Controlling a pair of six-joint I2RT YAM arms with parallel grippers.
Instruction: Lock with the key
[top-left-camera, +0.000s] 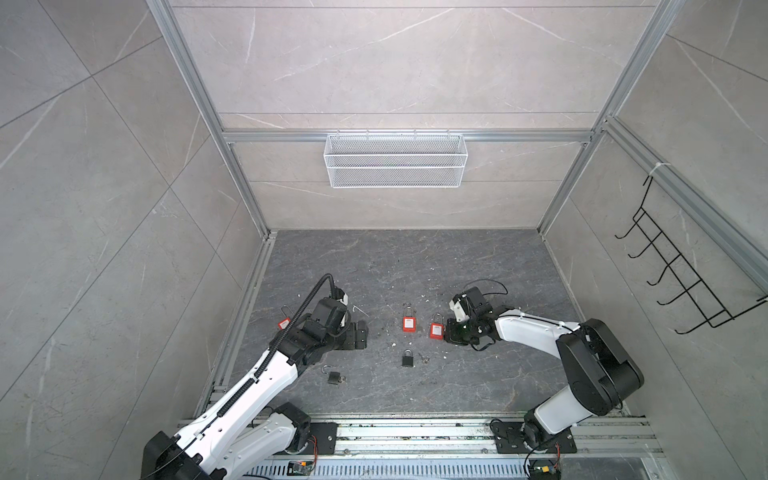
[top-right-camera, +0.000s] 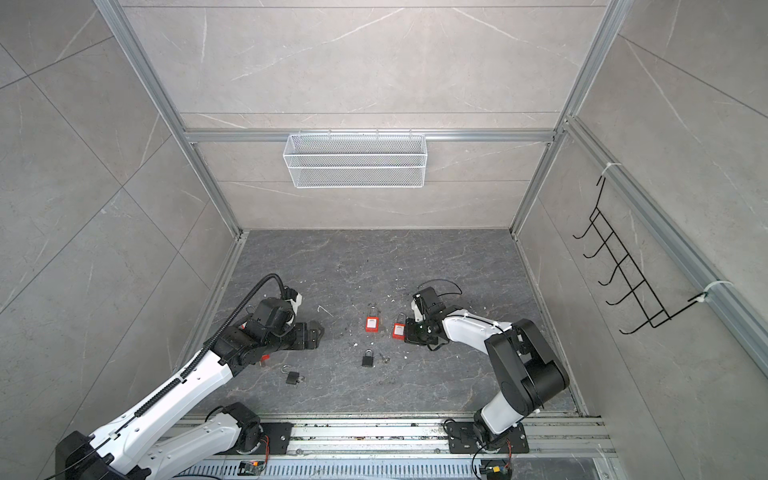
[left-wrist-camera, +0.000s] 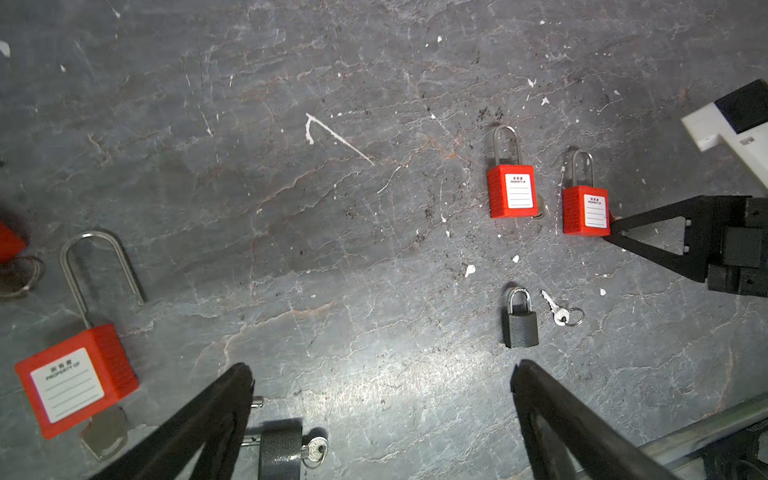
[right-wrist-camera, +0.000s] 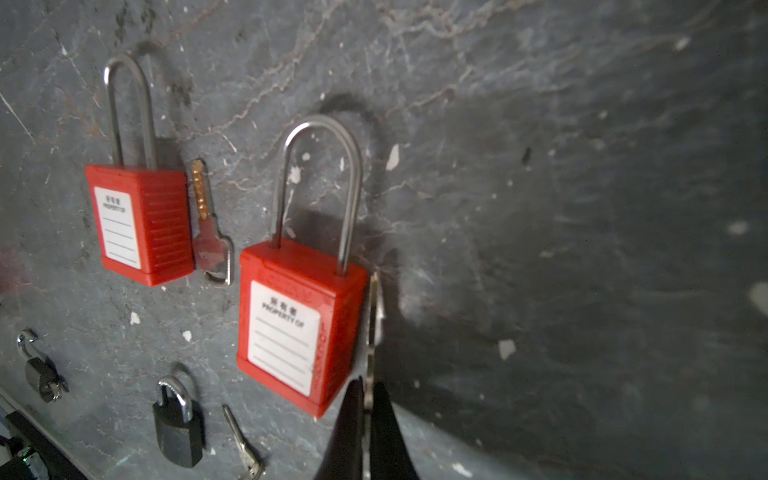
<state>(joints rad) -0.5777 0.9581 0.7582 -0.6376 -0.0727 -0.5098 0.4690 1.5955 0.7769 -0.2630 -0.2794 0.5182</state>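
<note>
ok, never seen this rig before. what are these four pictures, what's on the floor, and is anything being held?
It is a robot with two arms, the left arm and the right arm, each ending in a two-fingered tool. Two pictures are top views from one camera head overhead; they show almost the same whole scene. The other two come from a camera on each arm's wrist, looking past its fingers. On the dark floor lie several padlocks, some red with long shackles, some smaller and black. The left tool is open and holds nothing; a black padlock with its shackle open lies close by. The right tool is shut on a key, right beside a red padlock.
</note>
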